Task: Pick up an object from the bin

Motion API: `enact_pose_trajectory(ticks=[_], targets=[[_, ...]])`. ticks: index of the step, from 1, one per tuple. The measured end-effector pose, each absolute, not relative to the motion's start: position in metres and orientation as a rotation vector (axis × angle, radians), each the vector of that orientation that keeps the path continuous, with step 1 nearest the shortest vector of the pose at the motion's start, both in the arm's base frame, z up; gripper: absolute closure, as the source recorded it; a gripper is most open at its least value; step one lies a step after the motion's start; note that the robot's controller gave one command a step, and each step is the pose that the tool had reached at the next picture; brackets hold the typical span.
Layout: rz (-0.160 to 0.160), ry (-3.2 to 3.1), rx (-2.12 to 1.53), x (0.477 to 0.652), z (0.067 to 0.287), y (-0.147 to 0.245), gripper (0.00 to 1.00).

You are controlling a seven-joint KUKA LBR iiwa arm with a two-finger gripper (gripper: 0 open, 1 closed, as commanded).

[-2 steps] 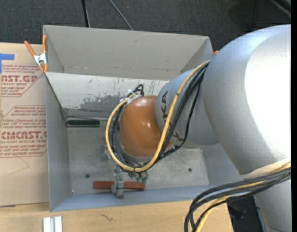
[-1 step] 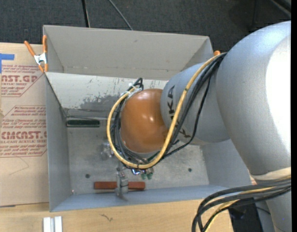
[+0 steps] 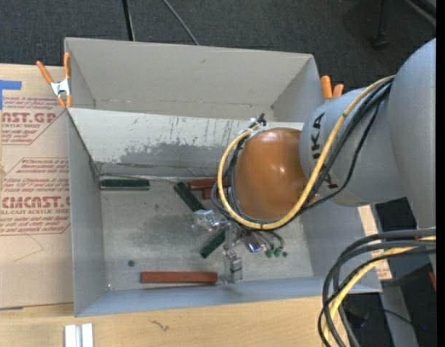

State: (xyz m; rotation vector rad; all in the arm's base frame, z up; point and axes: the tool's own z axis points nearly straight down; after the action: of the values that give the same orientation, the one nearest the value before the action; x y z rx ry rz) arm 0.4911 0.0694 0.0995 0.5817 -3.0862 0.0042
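My gripper [image 3: 231,257] reaches down from under the arm's orange dome into the front right part of the bin. A short dark green stick [image 3: 211,246] lies tilted right beside it on the left, touching or nearly touching the metal parts. A long red-brown bar [image 3: 179,277] lies flat along the front wall, its right end just below the gripper. Small green bits [image 3: 276,252] lie to the gripper's right, partly under the arm's cables.
A dark green bar [image 3: 124,184] lies at the back left of the floor. Another dark green stick [image 3: 186,194] and a red-brown piece [image 3: 201,184] lie at the back middle, partly hidden by the dome. The front wall is close to the gripper.
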Motion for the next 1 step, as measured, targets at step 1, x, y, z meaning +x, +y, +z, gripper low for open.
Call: enact_pose_trajectory(ticks=[1], targets=[[-0.002,-3.095,0.529,0.5061,0.068,0.0563,0.0]])
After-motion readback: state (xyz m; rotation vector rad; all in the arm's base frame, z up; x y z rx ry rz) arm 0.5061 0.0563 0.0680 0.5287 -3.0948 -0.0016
